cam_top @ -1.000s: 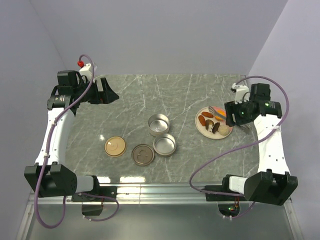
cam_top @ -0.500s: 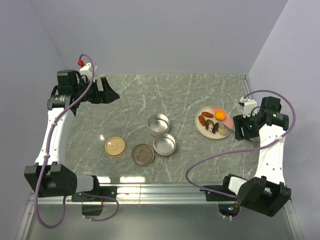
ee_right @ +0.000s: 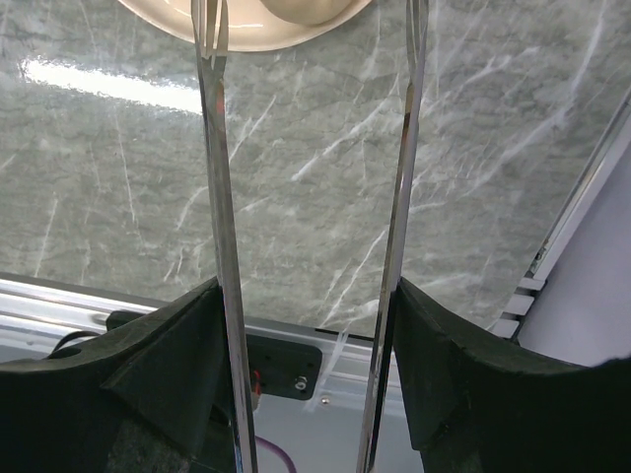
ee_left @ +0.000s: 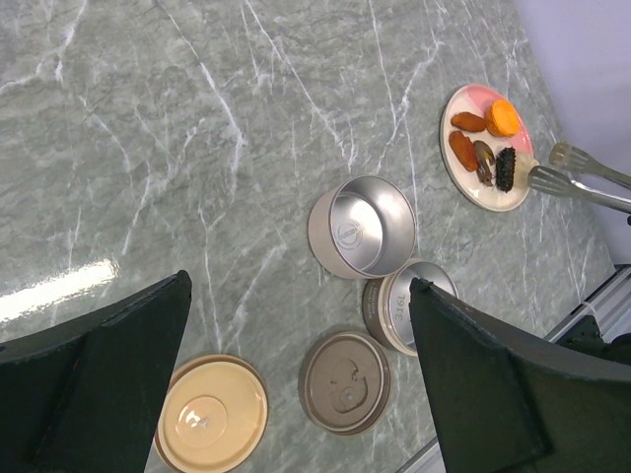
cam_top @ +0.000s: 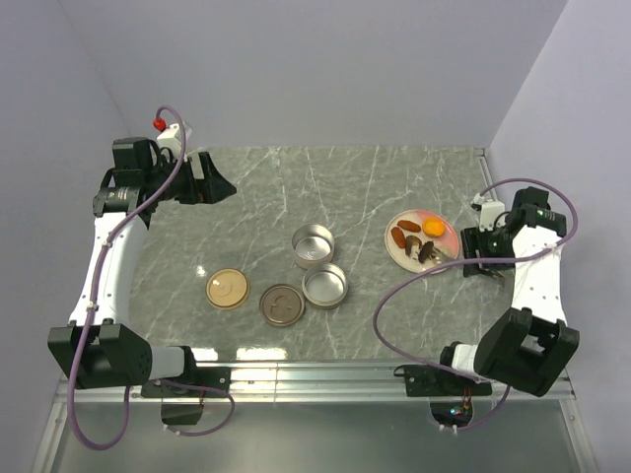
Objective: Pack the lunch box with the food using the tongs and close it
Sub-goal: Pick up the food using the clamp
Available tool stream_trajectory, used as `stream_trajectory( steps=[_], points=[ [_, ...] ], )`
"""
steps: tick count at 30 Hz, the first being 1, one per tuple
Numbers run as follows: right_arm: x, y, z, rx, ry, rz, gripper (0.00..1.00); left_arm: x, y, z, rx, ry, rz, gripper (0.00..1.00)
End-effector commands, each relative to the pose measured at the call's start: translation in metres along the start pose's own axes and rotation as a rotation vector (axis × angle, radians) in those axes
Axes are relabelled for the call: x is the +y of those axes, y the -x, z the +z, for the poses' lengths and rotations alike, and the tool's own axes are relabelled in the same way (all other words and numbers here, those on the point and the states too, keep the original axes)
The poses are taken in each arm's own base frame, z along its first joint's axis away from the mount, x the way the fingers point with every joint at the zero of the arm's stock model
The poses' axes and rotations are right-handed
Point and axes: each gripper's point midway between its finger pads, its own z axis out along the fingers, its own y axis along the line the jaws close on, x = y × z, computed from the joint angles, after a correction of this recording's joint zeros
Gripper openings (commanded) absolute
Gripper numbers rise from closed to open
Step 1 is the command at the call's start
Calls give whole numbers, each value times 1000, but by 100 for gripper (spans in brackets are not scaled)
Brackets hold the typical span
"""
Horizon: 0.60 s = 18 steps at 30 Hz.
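The food lies on a pale pink plate (cam_top: 408, 221): an orange chunk (cam_top: 433, 227), reddish-brown sausage pieces (cam_top: 399, 237) and dark bits (cam_top: 426, 250). My right gripper (cam_top: 473, 252) is just right of the plate, part open with the tongs (ee_right: 215, 168) between its fingers; each silver arm rests against a finger and the arms stand spread. One tong tip reaches over the plate rim (ee_right: 158, 18), close to a pale round piece (ee_right: 306, 8); the other is off the plate. The lunch box is two open metal tins (cam_top: 314, 244) (cam_top: 324, 286) at mid-table. My left gripper (cam_top: 215, 183) hangs open at the far left, holding nothing.
A tan lid (cam_top: 227, 289) and a brown lid (cam_top: 282, 304) lie flat left of the tins, also seen from the left wrist as the tan lid (ee_left: 209, 414) and brown lid (ee_left: 345, 382). The table's metal front rail (ee_right: 296, 340) and right edge are close to the right gripper.
The right arm has pulled back from over the plate toward the right and near side, carrying the tongs; their tips now sit at the plate's right rim. The left arm has not moved.
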Motion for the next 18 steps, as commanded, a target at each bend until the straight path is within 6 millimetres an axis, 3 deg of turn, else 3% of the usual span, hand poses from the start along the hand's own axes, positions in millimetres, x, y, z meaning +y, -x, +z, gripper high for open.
stream_trajectory(
  steps=[1, 18],
  points=[
    [-10, 17, -3, -47, -18, -12, 71, -11, 19, -7, -62, -28, 48, 98],
    [-11, 28, 14, -43, 38, 3, 67, -6, 18, -2, -53, -18, 33, 98]
  ],
)
